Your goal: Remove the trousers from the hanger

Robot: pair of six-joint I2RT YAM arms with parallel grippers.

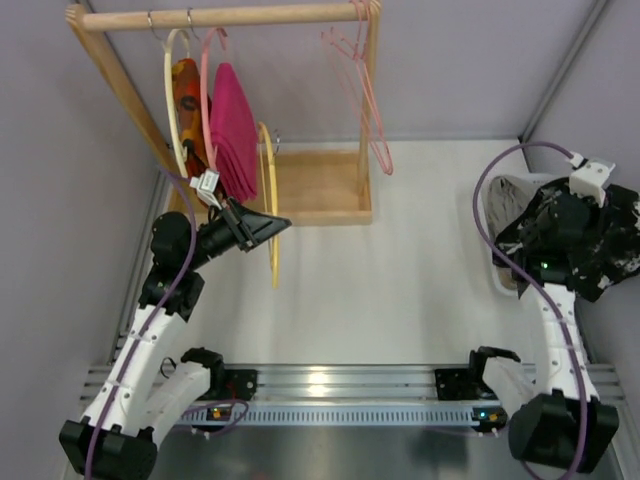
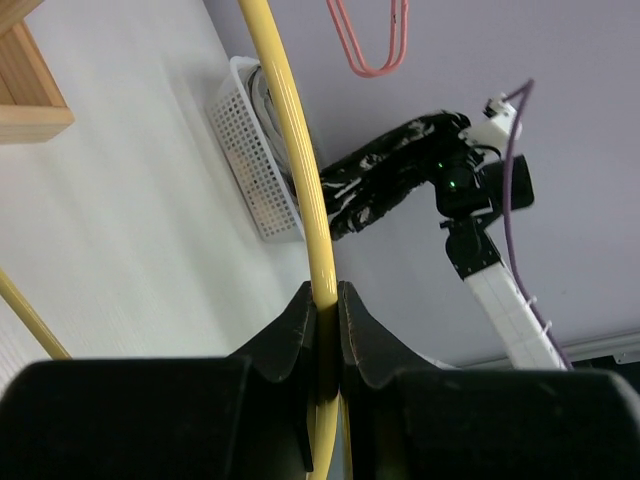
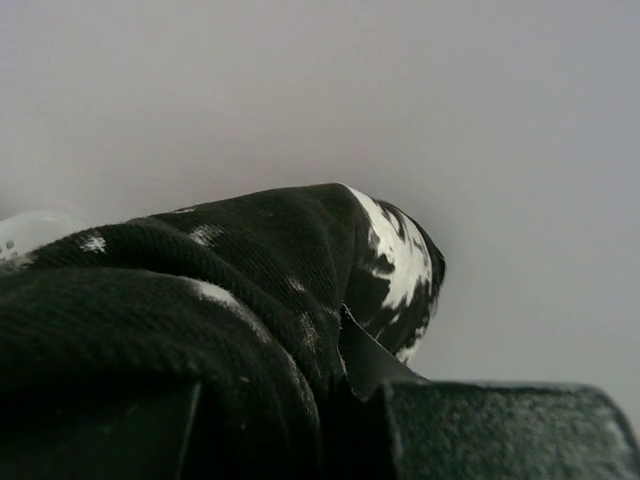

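Note:
The yellow hanger (image 1: 271,210) is bare and held upright in front of the wooden rack. My left gripper (image 1: 278,224) is shut on its thin rod, which shows between the fingers in the left wrist view (image 2: 322,300). The black trousers (image 1: 600,240) with white splotches are off the hanger, bunched around my right gripper (image 1: 575,225) over the white basket (image 1: 497,262) at the right. In the right wrist view the trousers (image 3: 260,280) cover the jaws, and one fingertip (image 3: 365,350) presses into the cloth.
A wooden rack (image 1: 230,16) stands at the back left with a cream hanger (image 1: 174,90) bearing an orange garment (image 1: 187,95), a pink hanger with a magenta garment (image 1: 232,125), and an empty pink hanger (image 1: 365,90). Its wooden base (image 1: 320,190) lies beneath.

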